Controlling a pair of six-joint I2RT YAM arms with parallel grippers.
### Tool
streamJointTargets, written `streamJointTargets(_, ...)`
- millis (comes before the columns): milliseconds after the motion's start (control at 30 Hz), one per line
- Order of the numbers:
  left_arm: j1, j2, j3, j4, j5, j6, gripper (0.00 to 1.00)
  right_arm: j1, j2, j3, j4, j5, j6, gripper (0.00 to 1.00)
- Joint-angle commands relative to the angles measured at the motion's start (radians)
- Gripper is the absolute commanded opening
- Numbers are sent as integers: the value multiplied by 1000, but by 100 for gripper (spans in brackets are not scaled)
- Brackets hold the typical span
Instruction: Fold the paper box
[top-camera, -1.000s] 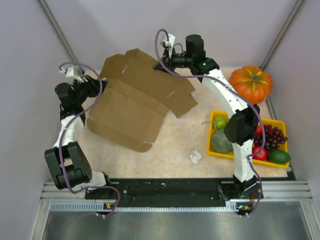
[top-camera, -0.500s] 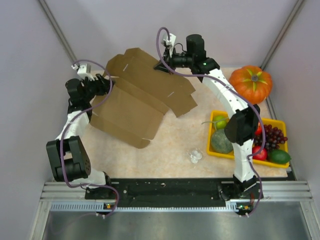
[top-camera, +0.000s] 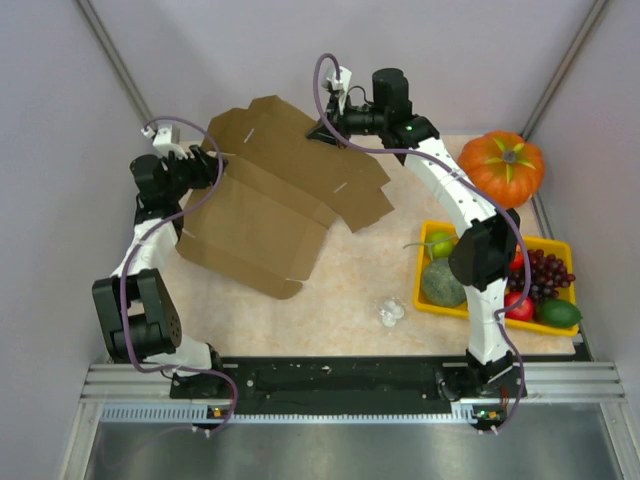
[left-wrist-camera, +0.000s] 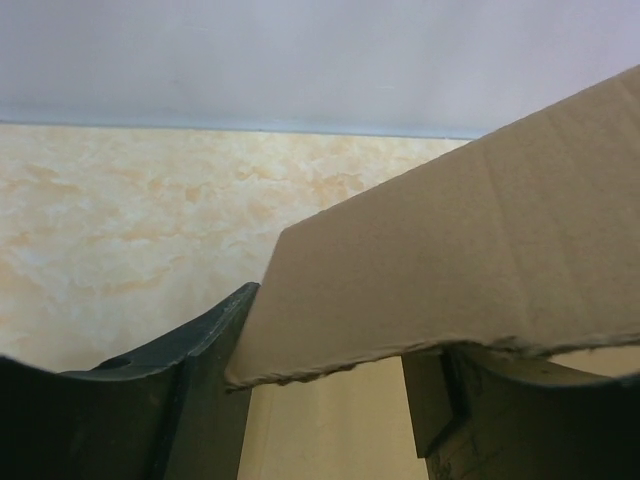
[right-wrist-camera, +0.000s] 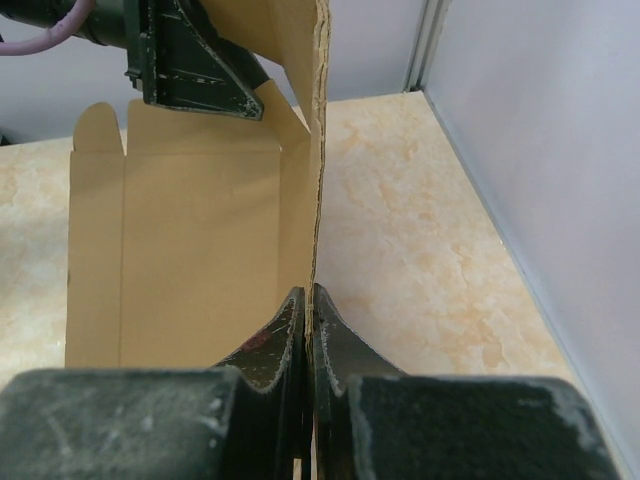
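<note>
Judging from how things lie, the folding is at its early part. On the beige marbled surface (top-camera: 370, 270) the paper box (top-camera: 270, 210), a plain brown cardboard die-cut sheet with rounded flaps and crease lines, is spread open across the far left half and lifted off the surface at its far side. It is bent along some long creases, so the panels meet at shallow angles, but no wall stands closed and no flap is tucked into a slit. It seems that almost all of the shaping is left to do.

The yellow plastic tray (top-camera: 548, 241) with fruit stands well apart, at the right.

The right gripper (right-wrist-camera: 310, 330) is clamped on the far edge of the sheet. In its wrist view the cardboard stands edge-on, pinched between the two fingers. The left gripper (left-wrist-camera: 330, 345) is at the left edge of the sheet with its fingers apart. A corner of the cardboard lies across the gap between them, and I cannot tell whether it touches them
</note>
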Motion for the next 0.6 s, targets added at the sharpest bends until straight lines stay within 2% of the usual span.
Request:
streamJointTargets(0, -17, 18, -1, 131, 72, -46, 61, 3, -62, 35, 65, -41, 17, 0)
streamJointTargets(33, -17, 15, -7, 139, 59, -47, 65, 4, -63, 35, 66, -41, 18, 0)
streamJointTargets(100, -17, 18, -1, 147, 61, -47, 65, 4, -67, 35, 66, -44, 22, 0)
streamJointTargets(200, -27, 25, -7, 128, 95, -70, 51, 6, -65, 35, 72, -40, 29, 0)
streamJointTargets(333, -70, -50, -125, 214, 52, -115, 50, 7, -59, 34, 102, -24, 58, 0)
streamJointTargets(400, -93, -58, -190, 290, 35, -162, 53, 17, -60, 26, 114, -30, 78, 0)
streamJointTargets(467, -101, -48, -217, 327, 18, -231, 62, 27, -63, 14, 115, -15, 78, 0)
streamJointTargets(567, -112, -15, -276, 441, -2, -303, 68, 50, -79, -20, 117, 0, 72, 0)
